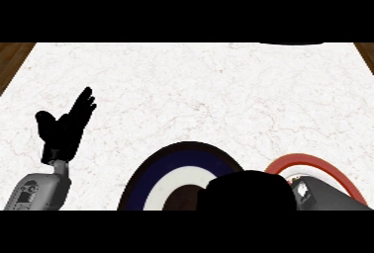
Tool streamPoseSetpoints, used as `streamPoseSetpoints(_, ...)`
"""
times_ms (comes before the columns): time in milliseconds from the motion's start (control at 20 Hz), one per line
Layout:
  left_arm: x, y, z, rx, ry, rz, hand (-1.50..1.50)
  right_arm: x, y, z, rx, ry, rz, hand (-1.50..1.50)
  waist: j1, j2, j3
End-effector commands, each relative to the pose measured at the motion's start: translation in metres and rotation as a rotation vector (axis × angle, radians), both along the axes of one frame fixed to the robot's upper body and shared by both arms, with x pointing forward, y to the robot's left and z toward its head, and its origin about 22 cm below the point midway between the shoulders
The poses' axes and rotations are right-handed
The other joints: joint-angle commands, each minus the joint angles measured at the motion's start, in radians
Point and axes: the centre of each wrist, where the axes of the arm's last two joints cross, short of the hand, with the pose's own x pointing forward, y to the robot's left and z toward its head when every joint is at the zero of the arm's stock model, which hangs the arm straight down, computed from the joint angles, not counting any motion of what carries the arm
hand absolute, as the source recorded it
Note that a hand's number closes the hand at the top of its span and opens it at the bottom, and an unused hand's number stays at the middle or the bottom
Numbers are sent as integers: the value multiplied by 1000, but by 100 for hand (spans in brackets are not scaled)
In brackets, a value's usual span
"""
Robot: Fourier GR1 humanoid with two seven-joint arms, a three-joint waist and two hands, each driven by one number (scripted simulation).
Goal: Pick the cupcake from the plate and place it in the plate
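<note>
Two plates in frame, cupcake not visible

Two plates sit at the near edge of the white marble counter point(219, 89). The dark blue plate point(157, 170), with a white inner ring and a dark centre, lies just to the left of the right hand point(248, 190). The red-rimmed plate point(321, 165) lies just to that hand's right and partly behind its grey forearm point(332, 197).

Right hand: a black mass low in the view, overlapping the blue plate's right side and reaching toward the red plate's left rim. Its fingers cannot be made out, so whether they are apart, together or wrapped round something cannot be told.

Left hand point(66, 128): well to the left of both plates, fingers straight and apart, pointing up and away, thumb out to the side. It holds nothing and touches nothing; resting.

Cupcake: no part of it shows. It may be under or inside the right hand, or hidden on one of the plates behind it; this cannot be settled from the view.

Step, as judged: the right hand is working between the two plates, either at pickup or in transfer. Which plate is source and which is target is not clear.

Risks from here:
- If the hand does carry the cupcake, a sideways move made too low could clip a plate rim and shift the plate.
- With the hand blocking the view, a release could land on a rim rather than in the centre, and the cupcake could tip.
</note>
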Motion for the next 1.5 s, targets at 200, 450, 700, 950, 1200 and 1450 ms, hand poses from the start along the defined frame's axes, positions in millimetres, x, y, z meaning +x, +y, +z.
streamPoseSetpoints(200,-3,-1,0,-26,3,-7,0,28,53,-49,-255,0,74,150,6,1,0)
streamPoseSetpoints(450,-6,4,3,2,-12,0,0,39,84,-50,-288,-27,222,-150,-2,0,1)
streamPoseSetpoints(700,4,6,4,-10,10,15,0,53,71,-57,-62,117,223,-150,-11,1,1)
streamPoseSetpoints(950,-5,3,-1,-1,13,2,0,37,61,-59,71,391,366,-150,-8,2,1)
streamPoseSetpoints(1200,-2,0,6,-1,-15,2,0,70,37,-42,-52,550,294,-150,-1,2,0)
streamPoseSetpoints(1450,6,1,15,-7,-11,-1,0,89,29,-34,-263,653,358,-150,7,4,-1)
